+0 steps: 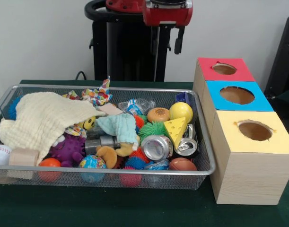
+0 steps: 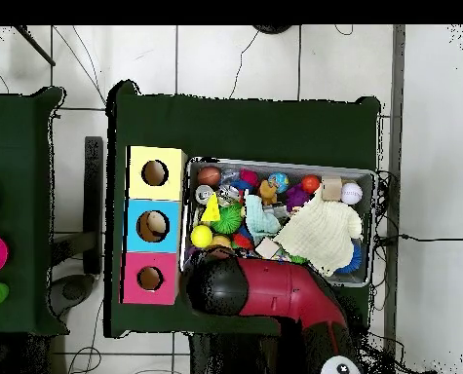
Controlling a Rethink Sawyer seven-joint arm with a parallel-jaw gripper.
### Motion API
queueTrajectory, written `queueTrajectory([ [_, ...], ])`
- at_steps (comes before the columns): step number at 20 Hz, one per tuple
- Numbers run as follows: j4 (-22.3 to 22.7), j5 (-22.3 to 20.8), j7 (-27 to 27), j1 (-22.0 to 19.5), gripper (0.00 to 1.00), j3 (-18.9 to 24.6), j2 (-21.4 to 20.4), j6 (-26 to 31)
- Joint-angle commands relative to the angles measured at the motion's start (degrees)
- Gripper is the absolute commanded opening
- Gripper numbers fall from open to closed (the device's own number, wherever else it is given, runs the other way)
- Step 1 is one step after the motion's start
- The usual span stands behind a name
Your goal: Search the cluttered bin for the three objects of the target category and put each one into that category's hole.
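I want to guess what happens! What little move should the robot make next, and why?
Probably lower the gripper straight down toward the wire bin. It hangs high above the bin's far edge, its jaws open and empty, and toys like the yellow ball and cheese wedge sit below.

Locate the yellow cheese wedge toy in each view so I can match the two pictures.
Front view: the yellow cheese wedge lies in the wire bin's right part, just below the yellow ball and above the silver cans.
Overhead view: the wedge lies in the bin's left part, near the boxes, just above the yellow ball.
Shared landmark: the yellow ball beside it.
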Motion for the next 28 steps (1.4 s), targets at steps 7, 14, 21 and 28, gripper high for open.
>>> queueTrajectory([
  [7, -4.49, -5.57, -5.28, -7.76, 1.00, 8.01, 2.46, -0.82],
  [14, -4.79, -6.23, -2.18, -9.95, 1.00, 8.34, 4.88, -3.41],
  [21, -8.67, -4.45, 2.82, -8.63, 1.00, 6.66, 7.26, -2.41],
  [28, -12.32, -4.43, 4.48, -7.24, 1.00, 5.87, 9.05, -3.38],
])
